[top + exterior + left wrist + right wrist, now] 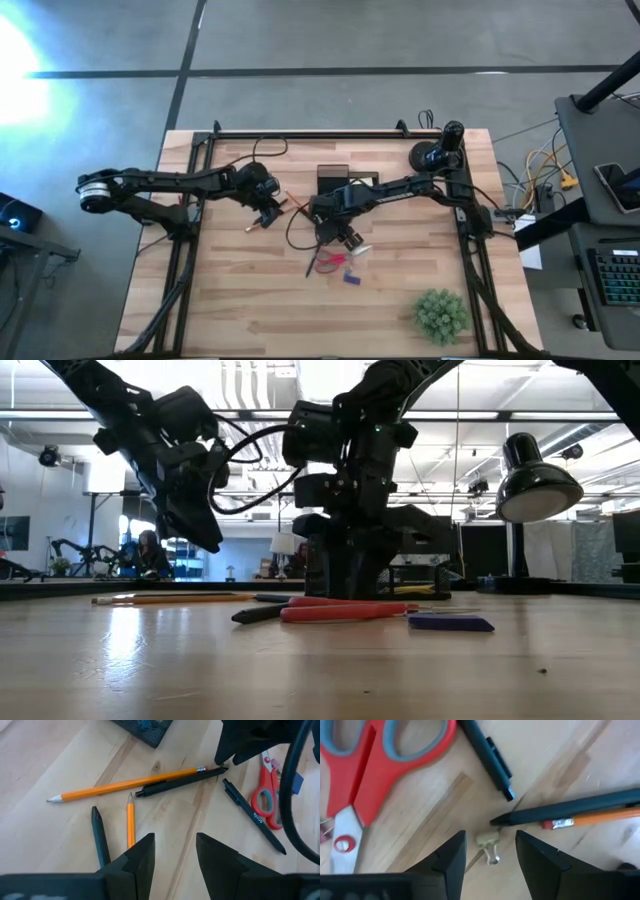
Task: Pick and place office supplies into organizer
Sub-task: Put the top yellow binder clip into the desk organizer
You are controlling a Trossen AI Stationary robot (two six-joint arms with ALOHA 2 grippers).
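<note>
The right claw [490,855] hangs spread over the desk [240,310], and the thing lying straight ahead in the gap between its two fingers is a small pale binder clip [488,843], flat on the wood with its wire handle trailing back toward the claw. Just beyond the clip, the tips of a black pen [570,809] and an orange pencil [600,818] point in from one side, their long axes running across the claw's opening and not along it. A second dark pen [487,756] lies farther ahead, and the red-handled scissors [375,775] sit off to the other side, blades pointing back toward the claw.

The left claw [172,855] is also spread and empty, hovering above a short orange pencil [130,822] and a black pen tip [98,827], both lying roughly along its line of reach.

The organizer [334,180] stands behind the right arm, well nearer to it than to the left. Judging by this, the right claw looks set to drop on the clip, needing only a straight descent.
</note>
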